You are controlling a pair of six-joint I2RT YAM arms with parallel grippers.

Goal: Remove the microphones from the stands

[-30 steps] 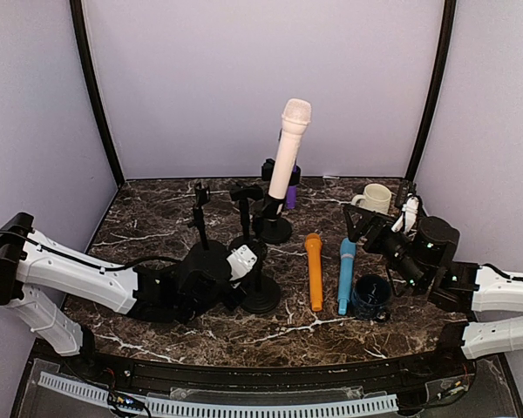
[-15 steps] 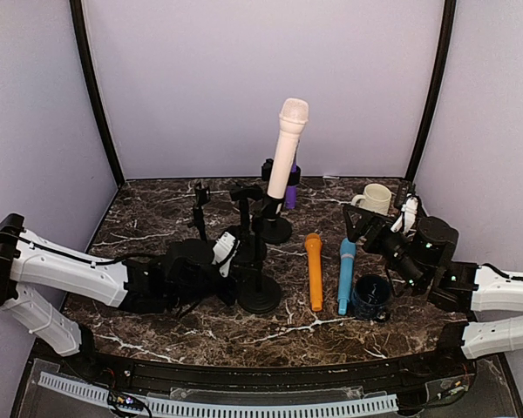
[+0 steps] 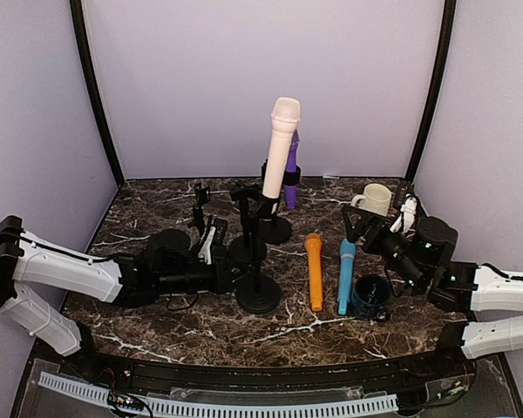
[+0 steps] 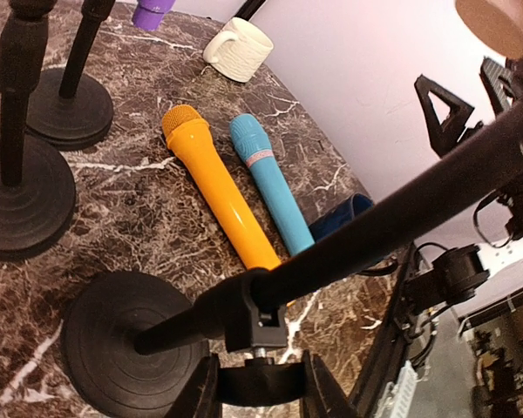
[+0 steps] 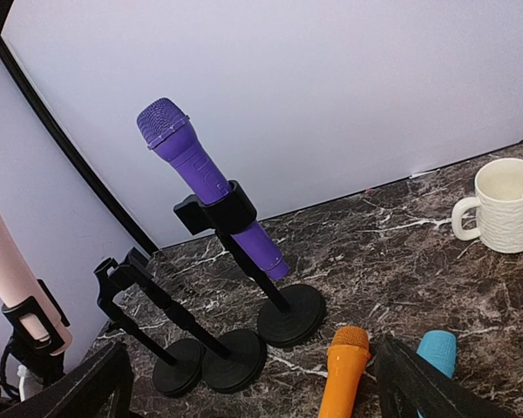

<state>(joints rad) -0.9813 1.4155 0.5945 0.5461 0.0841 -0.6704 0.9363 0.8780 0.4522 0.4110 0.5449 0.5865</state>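
Marble tabletop, purple walls. Left gripper point(image 4: 261, 381), jaws clamped on the stand's joint knob, turning it; pink microphone point(image 3: 279, 148) stands near-upright in its clip. Right gripper point(image 3: 379, 222), jaws wide apart, waits; likely next: grasp microphone, lift.

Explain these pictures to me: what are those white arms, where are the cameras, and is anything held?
Two white robot arms sit at the near edge of a dark marble table. One picture looks down from above and behind them; the other two come from a camera on each wrist. The left gripper pinches the joint knob of a black round-based stand, whose clip carries a pale pink microphone. The right gripper is open and empty. A purple microphone sits in a second black stand; an orange microphone and a blue microphone lie flat beside a dark blue cup, with a cream mug behind.
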